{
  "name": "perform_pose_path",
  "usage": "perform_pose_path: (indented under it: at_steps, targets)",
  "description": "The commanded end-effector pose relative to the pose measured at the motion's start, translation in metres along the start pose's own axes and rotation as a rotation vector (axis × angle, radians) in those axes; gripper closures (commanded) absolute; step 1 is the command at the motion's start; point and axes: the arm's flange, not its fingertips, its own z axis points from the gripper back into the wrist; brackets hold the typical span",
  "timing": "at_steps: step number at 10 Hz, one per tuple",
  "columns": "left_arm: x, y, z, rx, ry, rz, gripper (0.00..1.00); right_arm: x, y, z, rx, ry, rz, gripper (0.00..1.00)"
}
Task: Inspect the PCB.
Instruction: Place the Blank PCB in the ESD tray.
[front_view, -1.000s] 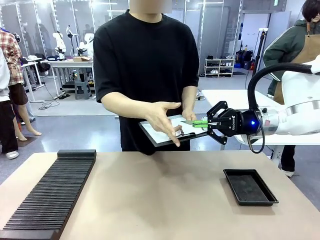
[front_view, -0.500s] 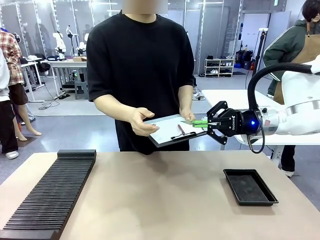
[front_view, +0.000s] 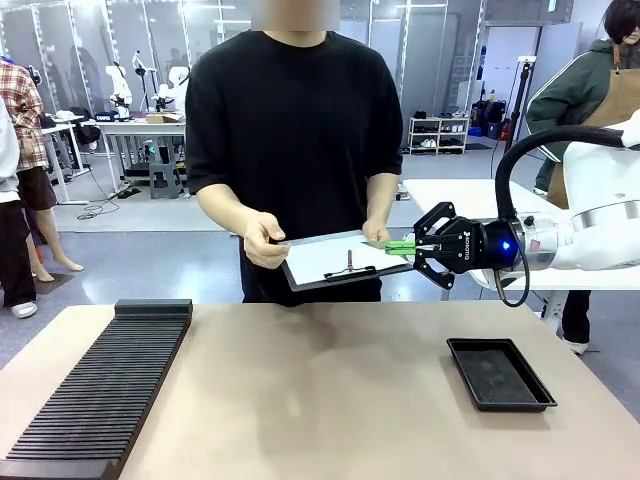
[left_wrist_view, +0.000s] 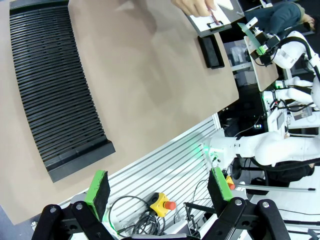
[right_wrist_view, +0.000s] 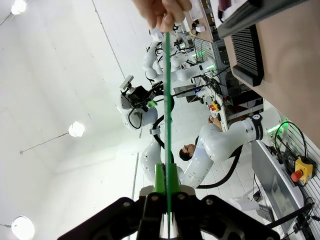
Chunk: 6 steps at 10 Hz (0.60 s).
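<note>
Front view: PCB (front_view: 379, 243) in right gripper (front_view: 400, 246), black tray (front_view: 498, 376) on table (front_view: 320, 385).

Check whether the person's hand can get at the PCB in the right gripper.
Likely yes: the right gripper holds the PCB out edge-on, and the person's hand touches its free end; nothing lies between.

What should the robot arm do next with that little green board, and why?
Probably just keep it steady: the right gripper is shut on the green board, and the person's hand is at its far end by the clipboard, so they seem to be checking it.
</note>
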Motion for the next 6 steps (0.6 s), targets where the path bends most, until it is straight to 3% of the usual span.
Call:
perform_pose_path:
  at_steps: [1,3,6]
  targets:
    - [0.003,-0.002,0.003,0.006,0.008,0.002,0.0,-0.001,0.001,-0.001,-0.003,0.001,0.004,1.0]
    - [0.003,-0.002,0.003,0.006,0.008,0.002,0.0,-0.017,0.017,0.003,-0.029,0.0,0.044,0.97]
    - [0.003,-0.002,0.003,0.006,0.008,0.002,0.0,-0.074,0.021,0.028,-0.353,-0.134,0.185,0.97]
